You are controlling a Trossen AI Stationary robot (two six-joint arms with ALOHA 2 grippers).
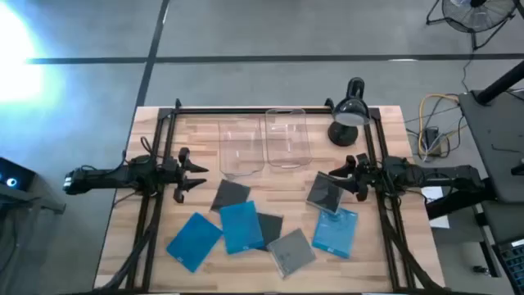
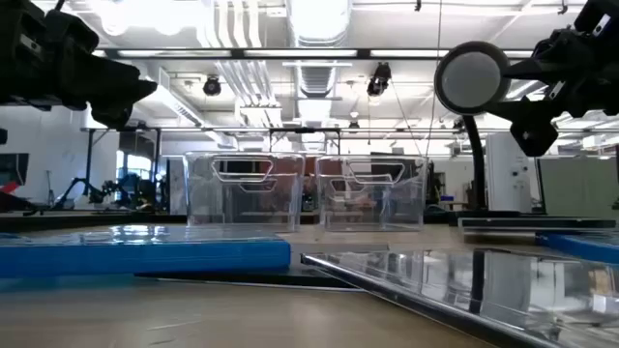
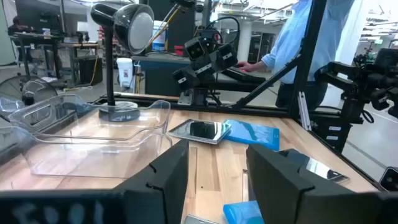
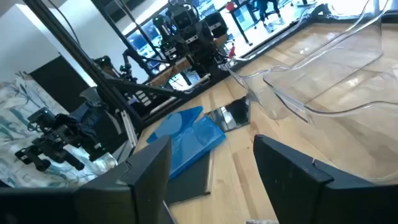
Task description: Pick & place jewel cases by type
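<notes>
Currently both arms hover at the desk [image 1: 164, 135] edges, left gripper [image 1: 199, 178] and right gripper [image 1: 332, 181] each with jaws part open and holding nothing. Seven jewel cases [image 1: 242, 226] lie loose on the front half: three blue, four dark grey, some overlapping, one grey case [image 1: 324, 193] just beside the right gripper. Two clear bins [image 1: 264, 142] sit side by side behind them, near a desk lamp [image 1: 349, 114].

tabletop [image 1: 205, 123]: pale wood, visible grain, smooth | bins [image 1: 286, 135]: clear glossy plastic | blue jewel cases [image 1: 241, 226]: bright, smooth plastic | grey jewel case [image 1: 325, 193]: glossy, mirror-like sheen | lamp [image 1: 350, 111]: shiny black head | fingers [image 3: 168, 180]: dark matt plastic
</notes>
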